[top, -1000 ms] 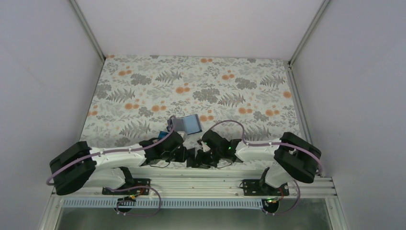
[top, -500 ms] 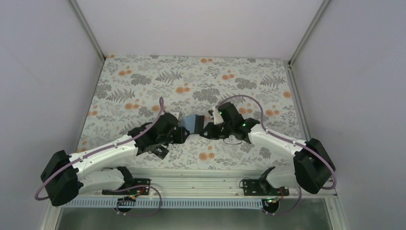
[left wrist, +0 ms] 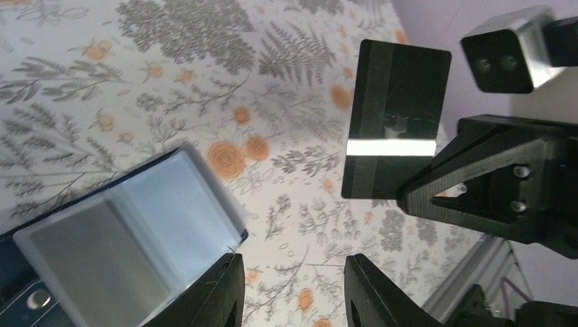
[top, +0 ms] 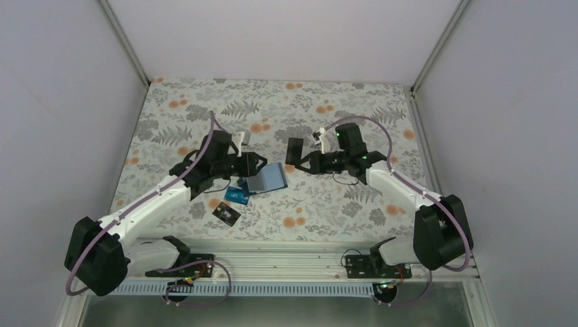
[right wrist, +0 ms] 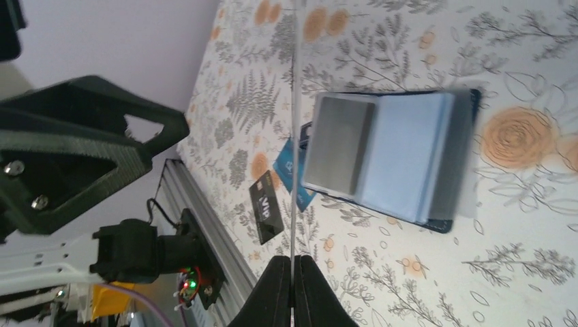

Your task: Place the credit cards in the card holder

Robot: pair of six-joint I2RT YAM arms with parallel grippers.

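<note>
Credit cards first: you have one black card (left wrist: 395,129) up off the table, pinched at its lower edge by your right gripper (right wrist: 293,264), whose jaws are clenched on it. The card stands upright and slightly tilted. From the left wrist view you see its face, with a bright band across it. From the right wrist view you see it only edge-on, as a thin line rising from between the fingers. In the top view it hangs over the floral tablecloth (top: 204,109), near the far right side of the card holder (top: 270,178) and clear of it.

That card holder lies open on the cloth between your two arms - dark navy on the outside, pale blue-grey inside, with one half looking greyer than the other.

Your left gripper (left wrist: 292,267) hovers high over the holder's far edge with its jaws released. Nothing sits between the fingers, and you can see bare cloth through the gap. One finger overlaps the holder's corner in the left wrist view, but it does not touch. The two grippers face each other across the holder.

Two more cards lie flat on the cloth on the holder's near-left side. The teal-blue card (top: 237,194) sits right against the holder - in the right wrist view one end appears to run under the holder's edge. The VIP card (right wrist: 267,214), black with light lettering, lies just beside the teal one, closer to the arm bases.
</note>
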